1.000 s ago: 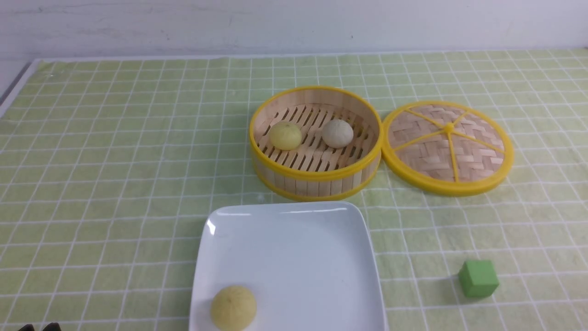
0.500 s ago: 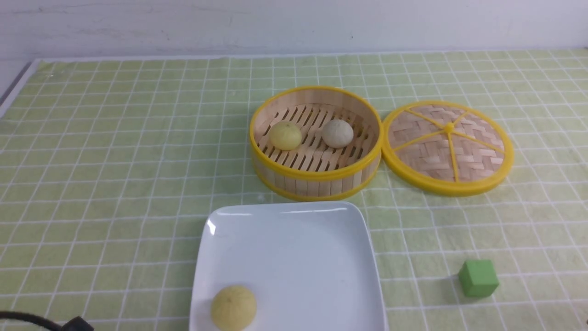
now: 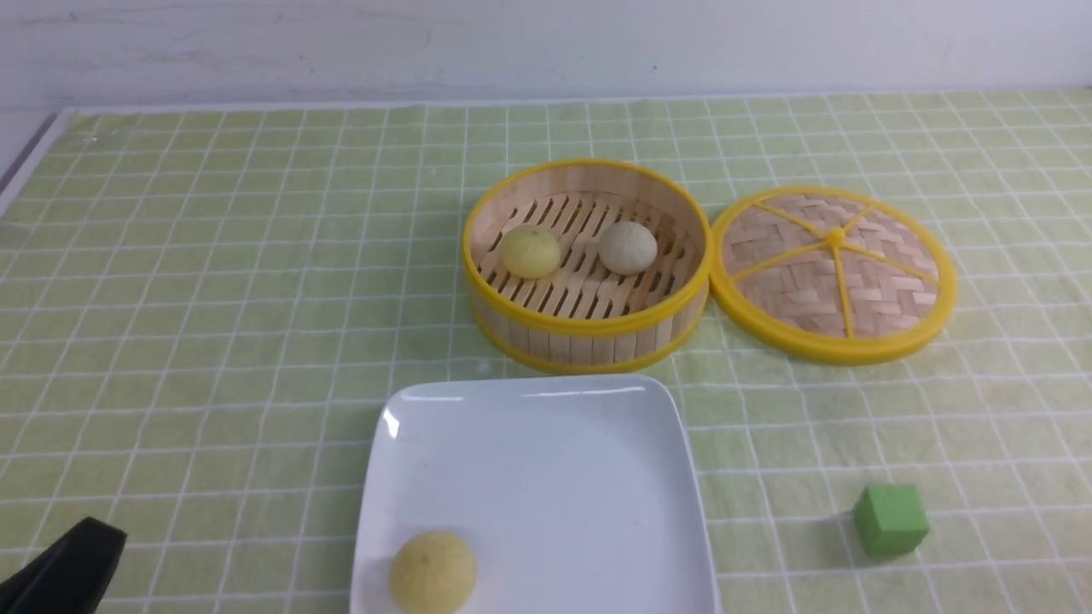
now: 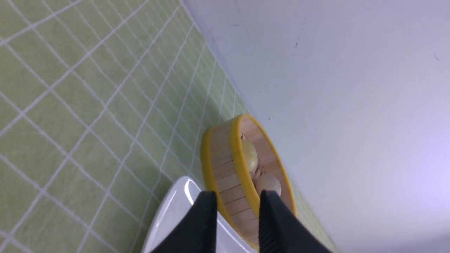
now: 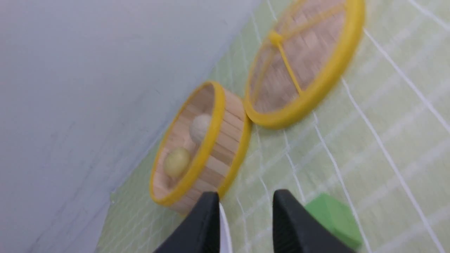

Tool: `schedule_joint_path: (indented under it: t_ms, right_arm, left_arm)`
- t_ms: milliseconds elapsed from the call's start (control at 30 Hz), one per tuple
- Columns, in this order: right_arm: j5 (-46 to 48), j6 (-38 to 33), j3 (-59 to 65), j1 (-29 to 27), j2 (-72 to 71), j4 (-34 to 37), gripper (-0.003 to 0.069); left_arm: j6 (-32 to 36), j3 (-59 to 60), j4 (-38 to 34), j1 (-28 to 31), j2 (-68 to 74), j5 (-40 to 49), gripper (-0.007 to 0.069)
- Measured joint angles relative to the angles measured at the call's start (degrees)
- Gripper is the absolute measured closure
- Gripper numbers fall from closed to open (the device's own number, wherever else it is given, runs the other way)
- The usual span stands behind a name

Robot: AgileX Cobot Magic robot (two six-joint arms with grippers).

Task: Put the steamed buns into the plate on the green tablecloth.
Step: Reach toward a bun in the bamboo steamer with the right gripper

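Observation:
A pale yellow bun (image 3: 432,571) lies on the white square plate (image 3: 546,477), near its front left. A second pale yellow bun (image 3: 530,251) and a grey-white bun (image 3: 627,247) sit in the bamboo steamer (image 3: 587,337) behind the plate, on the green tablecloth (image 3: 213,281). My left gripper (image 3: 64,576) shows as a dark shape at the lower left corner. In the left wrist view it (image 4: 237,193) is open and empty, facing the steamer (image 4: 225,165) and plate (image 4: 179,203). My right gripper (image 5: 246,194) is open and empty, and is out of the front view.
The woven steamer lid (image 3: 832,273) lies flat right of the steamer, touching it. A green cube (image 3: 890,518) sits right of the plate; in the right wrist view it (image 5: 334,218) lies just beside my right finger. A white wall runs along the table's back edge.
My left gripper has risen further into the front view at the lower left corner. The buns, plate, steamer and lid have not moved.

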Motion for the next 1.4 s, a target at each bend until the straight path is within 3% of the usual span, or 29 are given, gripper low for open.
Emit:
schedule_joint_path:
  t_ms: [133, 233, 367, 500, 567, 667, 700, 733, 867, 1233, 1400]
  right_arm:
    - [1.31, -6.46, -9.55, 0.0, 5.36, -7.46, 0.053]
    - [11.32, -10.42, -18.52, 0.0, 17.88, -19.13, 0.0657]
    - [26.15, -7.99, -23.03, 0.0, 37.33, -28.19, 0.067]
    - [32.64, -10.41, -27.17, 0.12, 53.59, -22.51, 0.067]
    - [33.5, -21.13, -31.6, 1.96, 63.56, -11.38, 0.0667]
    - [33.5, -29.49, -35.72, 4.83, 70.64, -2.95, 0.0661]
    - [33.93, -36.1, -39.77, 7.47, 76.12, 1.86, 0.065]
    - [34.22, -37.9, -42.1, 8.76, 78.79, 3.31, 0.0639]
    - [35.44, -39.79, -54.64, 13.14, 89.01, 4.0, 0.0578]
    - [37.56, -29.84, -97.68, 18.36, 116.58, -13.81, 0.033]
    - [38.27, -25.72, -112.72, 18.36, 127.27, -18.19, 0.0288]
  left_arm:
    - [3.6, -8.47, 3.08, 0.0, 2.7, 7.56, 0.0556]
    - [6.54, -16.91, 5.29, 0.0, 12.53, 24.43, 0.0622]
    - [11.43, -23.12, 6.04, 0.0, 27.3, 43.78, 0.0622]
    - [18.84, -26.46, 6.18, 0.0, 38.31, 48.26, 0.0622]
    - [22.78, -28.32, 5.39, 0.0, 44.35, 46.94, 0.0622]
    - [24.61, -29.16, 4.21, 0.0, 47.87, 44.8, 0.0622]
    - [25.39, -29.44, 3.61, 0.0, 49.73, 43.59, 0.0622]
    - [25.56, -29.49, 3.29, 0.0, 50.28, 43.18, 0.0621]
    - [25.85, -29.49, 2.82, 0.0, 52.12, 42.25, 0.0604]
    - [26.02, -29.49, 2.76, 0.0, 52.27, 41.31, 0.0524]
    - [26.02, -29.49, 2.82, 0.0, 52.27, 40.98, 0.0512]
